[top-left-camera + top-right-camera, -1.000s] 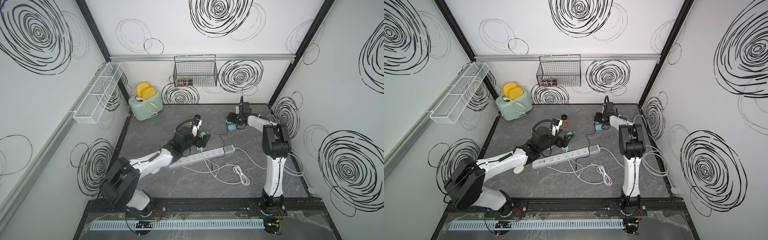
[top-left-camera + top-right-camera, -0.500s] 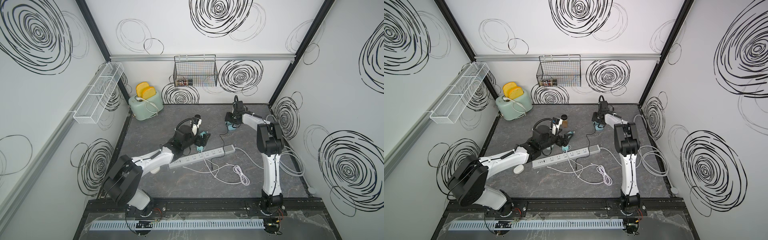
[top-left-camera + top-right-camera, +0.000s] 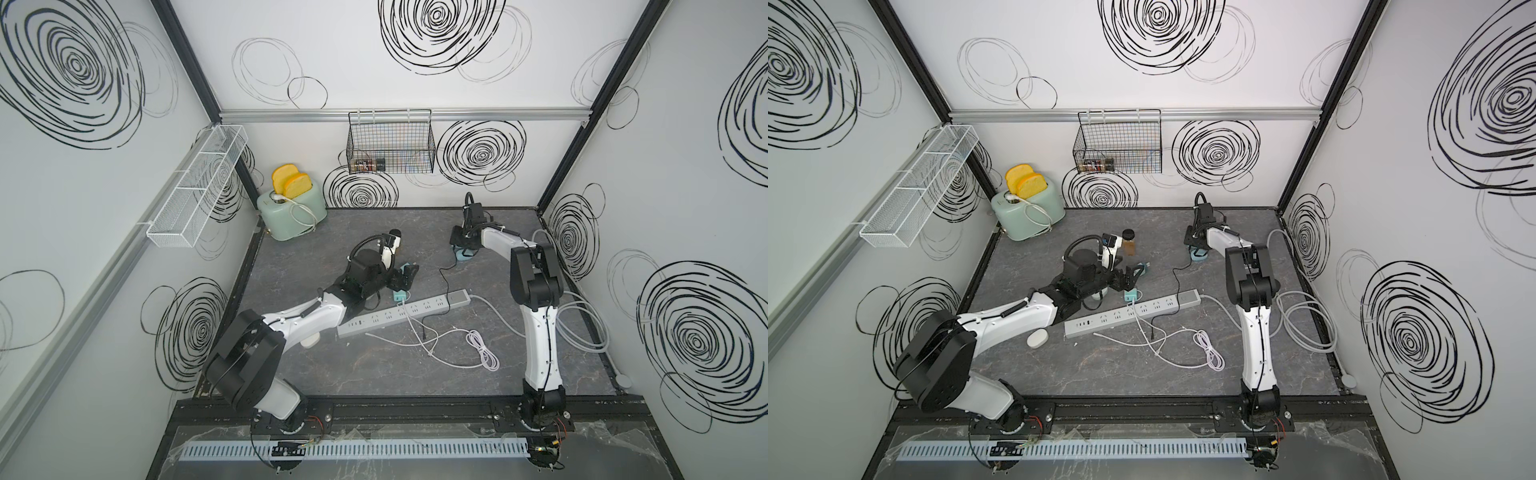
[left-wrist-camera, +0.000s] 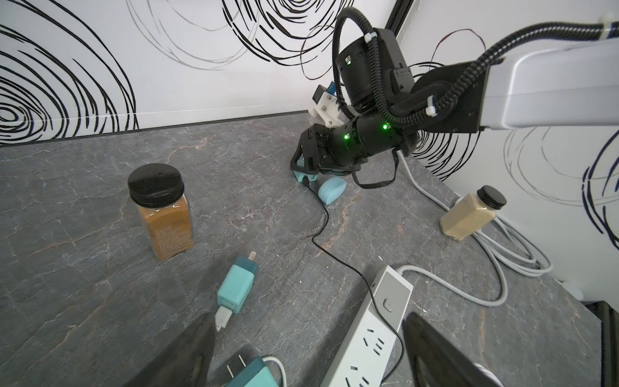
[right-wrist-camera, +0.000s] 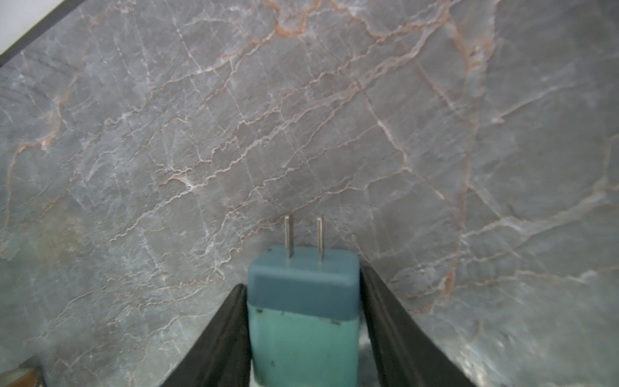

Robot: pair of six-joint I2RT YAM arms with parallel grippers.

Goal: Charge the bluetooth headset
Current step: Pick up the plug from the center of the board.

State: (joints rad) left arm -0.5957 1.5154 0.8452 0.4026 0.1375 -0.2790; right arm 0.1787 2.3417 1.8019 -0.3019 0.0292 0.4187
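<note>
My right end effector has the teal charger between its fingers, both touching its sides, with the prongs pointing out ahead. I should squeeze squarely and lift straight, minding the black cable at its back. What I take to be the pale blue headset lies just beside it. My left end effector hangs wide open and empty near the power strip. The worktop is grey and marbled, and the white walls are scribbled with black rings.

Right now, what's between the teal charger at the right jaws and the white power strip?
Left wrist view: a pale blue oval case beside the teal charger, then a thin black cable over bare grey tabletop to the white power strip.
</note>
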